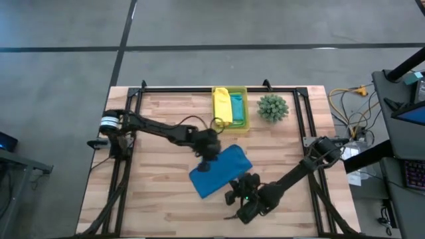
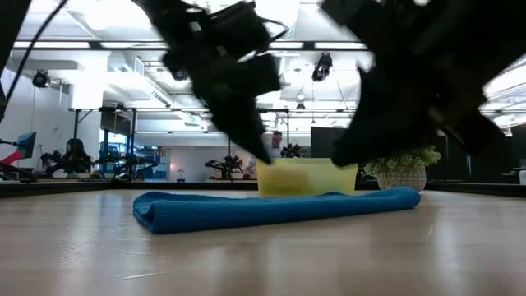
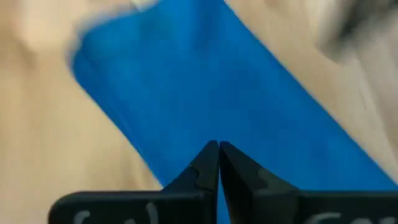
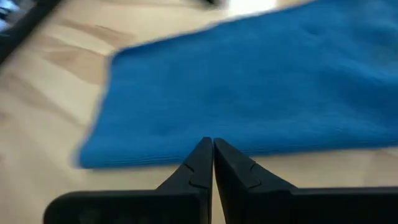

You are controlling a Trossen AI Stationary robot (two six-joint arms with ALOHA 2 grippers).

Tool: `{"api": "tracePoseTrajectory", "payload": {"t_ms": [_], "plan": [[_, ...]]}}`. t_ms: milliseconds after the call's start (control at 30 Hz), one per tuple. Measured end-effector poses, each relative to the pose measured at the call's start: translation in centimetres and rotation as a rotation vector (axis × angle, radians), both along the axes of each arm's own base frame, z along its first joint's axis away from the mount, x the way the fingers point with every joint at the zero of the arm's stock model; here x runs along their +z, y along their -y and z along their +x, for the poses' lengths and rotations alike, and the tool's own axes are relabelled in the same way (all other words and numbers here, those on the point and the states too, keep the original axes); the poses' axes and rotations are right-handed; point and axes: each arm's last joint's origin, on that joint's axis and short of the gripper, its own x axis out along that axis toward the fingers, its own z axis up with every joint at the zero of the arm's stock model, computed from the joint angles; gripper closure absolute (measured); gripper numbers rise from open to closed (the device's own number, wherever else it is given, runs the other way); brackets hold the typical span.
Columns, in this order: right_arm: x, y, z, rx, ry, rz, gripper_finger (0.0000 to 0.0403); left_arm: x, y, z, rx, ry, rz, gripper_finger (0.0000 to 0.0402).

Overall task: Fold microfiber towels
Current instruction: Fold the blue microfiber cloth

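Note:
The royal blue towel (image 1: 220, 171) lies folded into a flat oblong in the middle of the table; it also shows in the low view (image 2: 271, 209). My left gripper (image 1: 206, 163) is shut and hangs over the towel's far left edge, clear of it in the low view (image 2: 263, 154). My right gripper (image 1: 238, 188) is shut, near the towel's near right edge, also above the table (image 2: 341, 158). Both wrist views look down on the blue cloth (image 3: 205, 81) (image 4: 261, 81). The yellow towel (image 1: 222, 105) and a green-teal one (image 1: 238, 106) lie in the bin.
The translucent yellow-green bin (image 1: 230, 125) stands at the table's far middle, just behind the blue towel. The small spiky green plant (image 1: 273, 107) stands to its right. Black frame rails (image 1: 199, 89) run along the table's far, left and right edges. Bare wood shows at the near left.

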Motion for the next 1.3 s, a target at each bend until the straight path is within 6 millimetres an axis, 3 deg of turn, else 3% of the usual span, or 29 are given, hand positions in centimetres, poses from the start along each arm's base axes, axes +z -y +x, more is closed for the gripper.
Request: {"api": "tracePoseTrajectory", "payload": {"t_ms": [200, 333, 467, 833, 1033, 1167, 1300], "plan": [[-1.7, 3.3, 0.4, -0.011, -0.038, 0.081, 0.0395, -2.9, 2.2, -5.9, -0.058, -0.094, -0.063, 0.0402], [-2.0, 5.6, 0.7, 0.021, -0.042, 0.115, 0.0395, -4.2, 3.6, -8.2, -0.019, -0.123, -0.078, 0.0402], [-2.4, 7.8, 0.6, 0.046, -0.116, 0.145, 0.0395, -4.9, 5.3, -8.8, 0.007, -0.117, -0.121, 0.0401], [-2.0, 10.9, 1.5, 0.21, -0.225, 0.101, 0.0395, -5.8, 11.6, -7.5, -0.012, -0.08, -0.222, 0.0402], [-1.7, 11.6, 2.0, 0.322, -0.245, 0.086, 0.0395, -6.2, 14.7, -5.3, -0.022, -0.072, -0.28, 0.0402], [-1.0, 11.1, 1.9, 0.389, -0.254, 0.045, 0.0395, -5.2, 15.0, -4.7, -0.005, -0.044, -0.265, 0.0402], [0.6, 8.8, 1.4, 0.463, -0.181, 0.023, 0.0395, -3.0, 13.8, -4.6, 0.043, 0.015, -0.249, 0.0402]]}}
